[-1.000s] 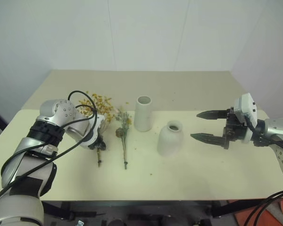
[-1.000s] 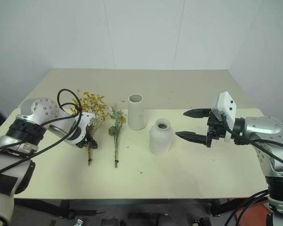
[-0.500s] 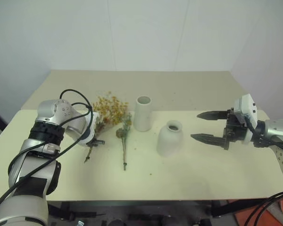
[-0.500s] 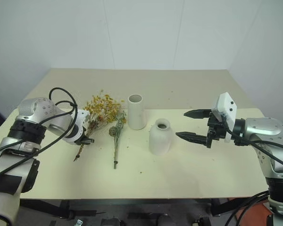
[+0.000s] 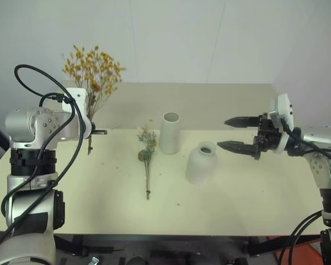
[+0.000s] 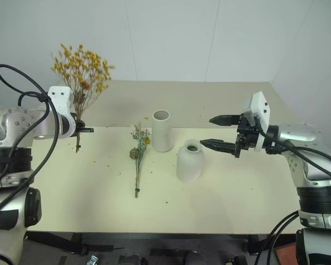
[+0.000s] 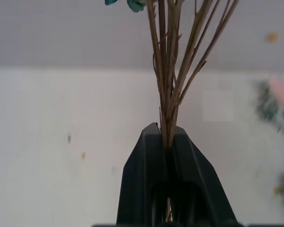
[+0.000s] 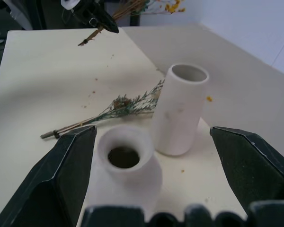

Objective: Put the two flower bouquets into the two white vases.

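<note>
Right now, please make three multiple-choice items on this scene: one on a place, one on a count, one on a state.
1. Where is the slim grey-green sprig?
A. lying on the table, left of the tall vase
B. standing in the squat vase
C. held by the right gripper

2. How many white vases stand on the table?
A. one
B. two
C. three

3. In what state is the left gripper?
A. open over the table
B. shut on nothing
C. shut on the stems of the yellow bouquet

Key: 1 A, the sprig lies flat beside the tall vase. 2 B, the tall vase and the squat vase. 3 C, the left wrist view shows the stems clamped between its fingers.
</note>
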Controlling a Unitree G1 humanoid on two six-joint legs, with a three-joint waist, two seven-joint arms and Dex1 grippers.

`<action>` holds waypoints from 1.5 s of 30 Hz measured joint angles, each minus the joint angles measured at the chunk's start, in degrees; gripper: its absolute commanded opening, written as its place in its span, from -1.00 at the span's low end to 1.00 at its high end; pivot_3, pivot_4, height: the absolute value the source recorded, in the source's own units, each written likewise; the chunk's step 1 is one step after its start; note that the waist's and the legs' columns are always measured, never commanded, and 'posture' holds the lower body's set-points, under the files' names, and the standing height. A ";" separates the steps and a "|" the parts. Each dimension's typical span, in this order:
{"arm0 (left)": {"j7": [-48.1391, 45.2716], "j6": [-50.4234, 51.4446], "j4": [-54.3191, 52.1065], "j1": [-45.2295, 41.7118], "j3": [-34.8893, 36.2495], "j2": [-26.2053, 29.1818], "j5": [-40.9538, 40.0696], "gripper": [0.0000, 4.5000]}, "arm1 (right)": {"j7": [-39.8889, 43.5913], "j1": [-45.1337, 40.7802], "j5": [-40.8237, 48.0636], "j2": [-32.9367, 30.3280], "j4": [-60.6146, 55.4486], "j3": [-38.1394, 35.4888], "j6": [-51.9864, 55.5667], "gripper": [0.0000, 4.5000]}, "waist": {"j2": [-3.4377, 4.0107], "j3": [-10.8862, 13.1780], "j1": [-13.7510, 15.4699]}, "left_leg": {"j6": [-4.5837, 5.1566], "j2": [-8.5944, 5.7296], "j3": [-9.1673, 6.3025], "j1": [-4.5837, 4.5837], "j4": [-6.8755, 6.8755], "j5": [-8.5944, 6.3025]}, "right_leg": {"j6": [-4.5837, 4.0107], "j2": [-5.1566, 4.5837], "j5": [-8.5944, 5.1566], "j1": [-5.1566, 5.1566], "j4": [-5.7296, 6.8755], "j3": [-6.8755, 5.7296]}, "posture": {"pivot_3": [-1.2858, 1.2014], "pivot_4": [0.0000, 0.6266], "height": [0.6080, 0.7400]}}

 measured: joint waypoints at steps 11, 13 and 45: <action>-24.15 -30.24 11.98 -10.34 -2.68 -12.72 7.84 -0.99 | -2.85 -14.61 -9.82 7.26 13.82 9.39 2.28 1.00 | 0.00 0.00 0.29 | -0.04 0.00 0.03 -0.16 -0.02 0.04 | -0.02 0.02 0.06 -0.05 -0.12 -0.08 | 0.03 -0.52 1.00; -27.76 -33.58 15.56 -11.94 -3.00 -14.51 8.85 -0.99 | -3.07 -15.60 -11.20 7.69 14.25 10.68 2.96 1.00 | 0.00 0.00 0.22 | -0.03 0.00 0.04 -0.19 -0.02 0.03 | -0.01 0.01 0.07 -0.05 -0.10 -0.08 | 0.03 -0.52 1.00; -49.86 -60.67 31.43 -9.65 -4.03 -25.98 20.33 -0.99 | -7.90 -16.14 -15.94 10.65 10.31 11.61 11.15 1.00 | 0.00 0.00 -1.26 | 0.00 0.00 0.00 -0.20 -0.01 0.02 | 0.02 0.03 0.08 -0.09 -0.03 -0.07 | 0.03 -0.52 1.00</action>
